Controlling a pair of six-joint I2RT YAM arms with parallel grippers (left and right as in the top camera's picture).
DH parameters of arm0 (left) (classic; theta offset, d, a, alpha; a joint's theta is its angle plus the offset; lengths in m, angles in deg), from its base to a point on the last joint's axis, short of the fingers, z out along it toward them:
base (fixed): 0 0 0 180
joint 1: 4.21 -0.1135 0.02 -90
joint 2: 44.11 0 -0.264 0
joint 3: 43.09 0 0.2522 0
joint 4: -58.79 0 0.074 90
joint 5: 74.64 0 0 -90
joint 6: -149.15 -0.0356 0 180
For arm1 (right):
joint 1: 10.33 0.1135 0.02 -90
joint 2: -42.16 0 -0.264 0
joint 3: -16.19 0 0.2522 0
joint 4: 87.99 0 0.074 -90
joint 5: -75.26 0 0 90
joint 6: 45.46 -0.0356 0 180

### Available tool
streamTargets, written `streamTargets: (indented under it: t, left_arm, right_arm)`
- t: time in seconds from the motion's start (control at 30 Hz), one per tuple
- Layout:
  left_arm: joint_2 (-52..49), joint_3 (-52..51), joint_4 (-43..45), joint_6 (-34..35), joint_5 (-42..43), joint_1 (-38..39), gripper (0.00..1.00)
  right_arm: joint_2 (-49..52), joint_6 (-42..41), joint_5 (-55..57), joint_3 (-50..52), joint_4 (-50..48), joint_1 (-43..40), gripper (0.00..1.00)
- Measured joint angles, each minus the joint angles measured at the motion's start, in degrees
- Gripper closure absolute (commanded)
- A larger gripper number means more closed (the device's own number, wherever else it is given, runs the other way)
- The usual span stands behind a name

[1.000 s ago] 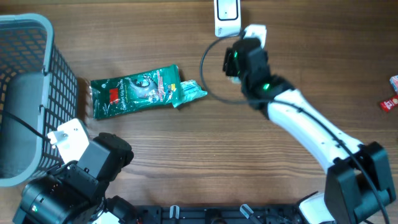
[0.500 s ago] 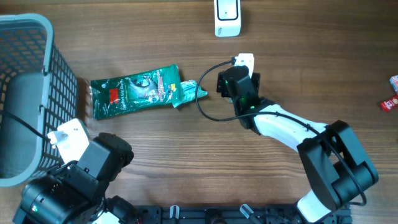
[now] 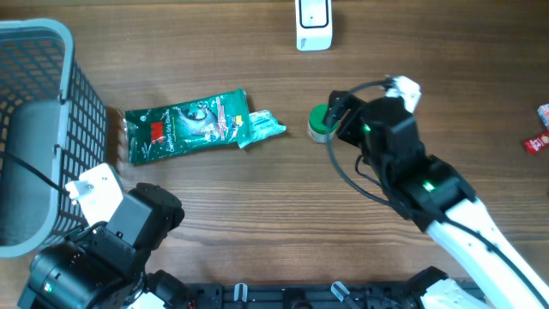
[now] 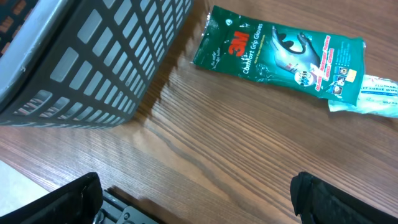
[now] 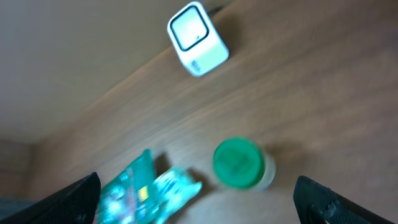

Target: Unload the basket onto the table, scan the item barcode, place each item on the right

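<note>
The right tool (image 3: 337,118) has released the green-capped jar (image 3: 320,123) upright on the worktop (image 3: 214,215) near the scanner (image 3: 313,21) and withdrawn, jaws wide and empty, so scanning seems done.

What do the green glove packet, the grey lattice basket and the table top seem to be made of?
Green glove packet: thin plastic film, glossy; it crinkles and catches the light.
Grey lattice basket: probably moulded plastic, matt; its square grid is even.
Table top: wood or wood-look laminate, satin; brown grain lines run across it.
</note>
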Motion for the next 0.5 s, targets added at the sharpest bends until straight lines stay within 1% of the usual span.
streamTargets:
  t: [0.03, 0.1, 0.17, 0.3, 0.37, 0.43, 0.5]
  left_arm:
    - [0.0, 0.0, 0.04, 0.0, 0.0, 0.0, 0.0]
    - [0.0, 0.0, 0.02, 0.0, 0.0, 0.0, 0.0]
    - [0.0, 0.0, 0.02, 0.0, 0.0, 0.0, 0.0]
    - [0.0, 0.0, 0.04, 0.0, 0.0, 0.0, 0.0]
    - [0.0, 0.0, 0.02, 0.0, 0.0, 0.0, 0.0]
    - [0.0, 0.0, 0.02, 0.0, 0.0, 0.0, 0.0]
    - [-0.02, -0.07, 0.0, 0.0, 0.02, 0.0, 0.0]
  right_arm:
    - [-1.05, -1.16, -0.17, -0.11, 2.54, 0.02, 0.0]
    - [-1.86, -4.42, -0.15, -0.09, 4.09, 0.0, 0.01]
    - [-1.66, -6.88, -0.85, -0.09, 3.56, 0.0, 0.04]
    - [1.49, -8.28, -7.17, -0.68, 3.56, -0.85, 0.04]
    - [7.61, -8.02, -12.37, -3.43, 5.84, -2.84, 0.05]
    - [16.31, -6.69, -17.05, -10.38, 14.69, -5.73, 0.04]
    - [25.44, -5.01, -19.34, -21.18, 25.24, -7.52, 0.01]
